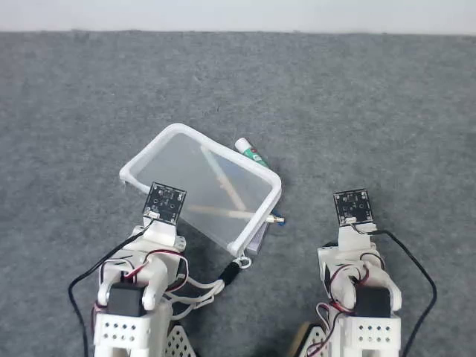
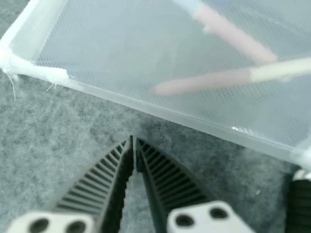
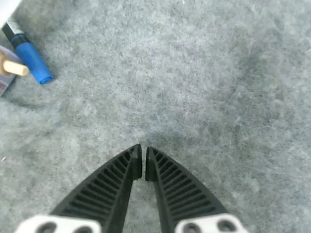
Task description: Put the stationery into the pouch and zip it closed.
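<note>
1. High view: the pouch lies slantwise in front of the left arm, its long axis running far-left to near-right. The short end, where a blue pen pokes out, faces the right arm; a white-and-green marker pokes out past the far long edge. The left arm is nearer, at the pouch's near long edge.
2. Left wrist view: the left gripper is pressed together and empty, its tips just short of the pouch rim. Two pencils lie inside.
3. Right wrist view: the right gripper is pressed together and empty over carpet. The pen and a wooden pencil end lie well apart from the tips. My judgement: push these in along the long axis from the right arm's side.
</note>
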### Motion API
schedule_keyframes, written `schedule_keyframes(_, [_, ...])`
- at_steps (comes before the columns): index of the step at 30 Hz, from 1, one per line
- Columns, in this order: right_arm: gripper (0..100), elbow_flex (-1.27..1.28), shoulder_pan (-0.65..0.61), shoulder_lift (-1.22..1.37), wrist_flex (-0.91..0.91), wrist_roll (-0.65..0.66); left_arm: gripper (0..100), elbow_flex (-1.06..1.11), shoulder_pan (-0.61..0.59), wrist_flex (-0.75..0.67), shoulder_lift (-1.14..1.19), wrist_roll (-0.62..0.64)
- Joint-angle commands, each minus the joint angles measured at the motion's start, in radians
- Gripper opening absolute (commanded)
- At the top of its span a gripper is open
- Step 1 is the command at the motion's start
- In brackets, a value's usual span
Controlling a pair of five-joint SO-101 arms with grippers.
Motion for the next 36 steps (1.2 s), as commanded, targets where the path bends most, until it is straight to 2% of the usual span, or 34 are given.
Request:
schedule_keyframes(1, [0.9,0.02,0.004,-0.008,0.004,-0.014,1,-0.113,-0.006,0.003,-0.021,-0.003])
schedule_keyframes(9, [0.9,-0.002,0.013,-0.008,-0.004,-0.005,1,-0.145,-0.009,-0.061,-0.021,-0.008])
schedule_keyframes(11, [0.9,-0.055,0.013,-0.008,-0.004,-0.005,1,-0.145,-0.034,-0.061,-0.021,-0.009])
schedule_keyframes(16, [0.7,-0.264,0.013,-0.007,0.007,-0.014,1,-0.151,-0.198,-0.071,-0.021,-0.005])
schedule_keyframes(25, [0.6,-0.525,-0.004,0.007,0.013,-0.032,1,-0.16,-0.221,-0.081,-0.021,-0.005])
schedule_keyframes(30, [0.6,-0.609,-0.163,0.108,0.116,-0.052,1,-0.203,-0.221,-0.014,-0.021,-0.003])
schedule_keyframes(36, [0.6,-0.69,-0.349,0.464,0.11,-0.221,1,-0.209,-0.222,-0.012,-0.021,-0.002])
